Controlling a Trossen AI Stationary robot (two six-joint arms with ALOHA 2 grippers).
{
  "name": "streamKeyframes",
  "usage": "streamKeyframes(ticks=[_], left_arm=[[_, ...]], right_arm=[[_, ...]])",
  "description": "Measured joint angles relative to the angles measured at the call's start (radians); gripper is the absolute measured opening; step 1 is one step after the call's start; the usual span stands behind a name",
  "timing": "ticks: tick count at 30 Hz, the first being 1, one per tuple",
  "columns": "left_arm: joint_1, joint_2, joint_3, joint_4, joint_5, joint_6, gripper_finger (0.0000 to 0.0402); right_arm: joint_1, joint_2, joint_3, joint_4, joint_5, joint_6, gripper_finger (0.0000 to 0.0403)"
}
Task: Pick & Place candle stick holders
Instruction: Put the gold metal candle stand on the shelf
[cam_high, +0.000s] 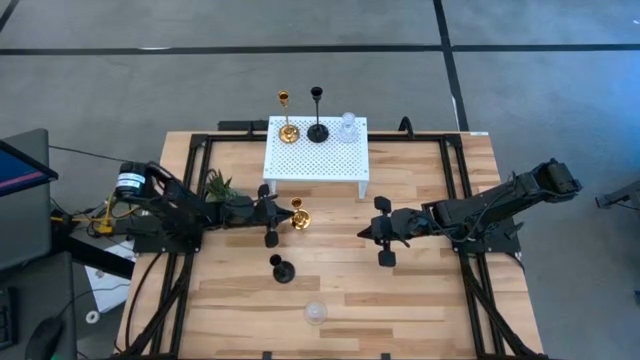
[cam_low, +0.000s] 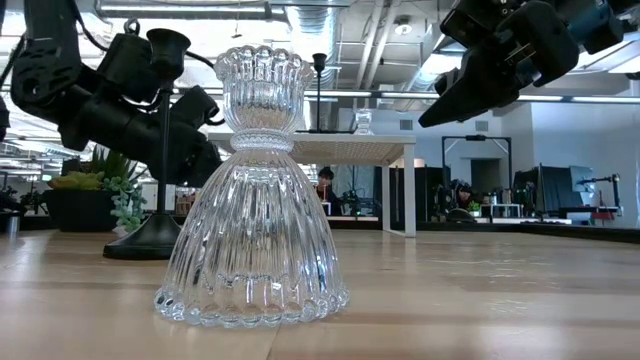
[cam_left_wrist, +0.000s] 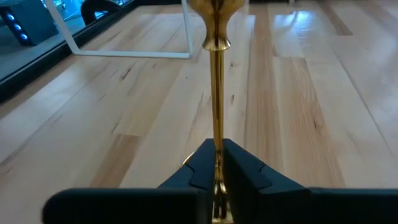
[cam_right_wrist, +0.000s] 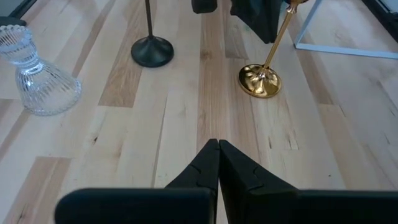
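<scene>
Two glass holders (cam_high: 316, 313), two black (cam_high: 283, 270), two gold (cam_high: 299, 214), left claw (cam_high: 284, 213) gripping one.

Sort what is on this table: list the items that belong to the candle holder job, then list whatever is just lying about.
Job items:
gold holder on the shelf
black holder on the shelf
glass holder on the shelf
gold holder in the left end effector
black holder on the table
glass holder on the table
white shelf

Lying about:
green plant

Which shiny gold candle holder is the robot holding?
The gold candle holder on the wooden table, its stem between the left gripper's fingers. The other gold holder stands untouched on the white shelf.
</scene>
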Motion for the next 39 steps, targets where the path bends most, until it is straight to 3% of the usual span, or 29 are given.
streamKeyframes(ticks=[14,22,27,39], left_arm=[[0.0,0.092,0.065,-0.001,0.0,-0.03,0.0178],[0.0,0.099,0.104,-0.001,0.0,-0.03,0.0225],[0.0,0.099,0.106,-0.002,0.0,-0.03,0.0213],[0.0,0.099,0.106,-0.005,0.028,-0.031,0.0085]], right_arm=[[0.0,0.0,0.0,-0.001,0.0,0.0,0.0],[0.0,0.0,0.0,-0.002,0.0,0.001,0.0],[0.0,0.0,0.0,-0.003,0.0,0.001,0.0],[0.001,0.0,0.0,-0.008,0.0,0.001,0.0]])
